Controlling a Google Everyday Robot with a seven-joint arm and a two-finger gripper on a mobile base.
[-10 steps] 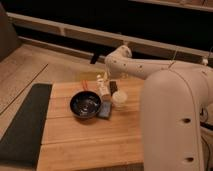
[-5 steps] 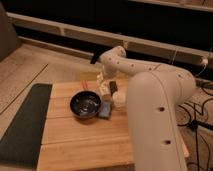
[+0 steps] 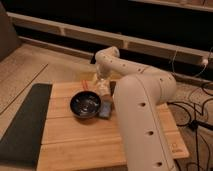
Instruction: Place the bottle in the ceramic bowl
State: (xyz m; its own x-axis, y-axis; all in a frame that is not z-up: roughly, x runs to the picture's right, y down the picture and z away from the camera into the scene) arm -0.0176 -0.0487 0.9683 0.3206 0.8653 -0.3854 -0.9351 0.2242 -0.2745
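Note:
The ceramic bowl (image 3: 86,104) is round, glossy and dark. It sits on the wooden table (image 3: 75,142), left of centre. The small cream-white bottle (image 3: 104,90) stands just behind the bowl's right rim, outside the bowl. My gripper (image 3: 101,81) is at the end of the white arm (image 3: 140,105), directly over the bottle's top and close to it. It does not hold the bottle.
A flat blue item (image 3: 105,109) lies right of the bowl, against the arm. A dark mat (image 3: 24,122) covers the table's left edge. A small orange thing (image 3: 84,85) lies behind the bowl. Cables (image 3: 192,107) trail on the floor to the right.
The arm has swung closer and lower over the table's right side, now hiding the white jar. The gripper stays by the bottle. The bowl has not moved.

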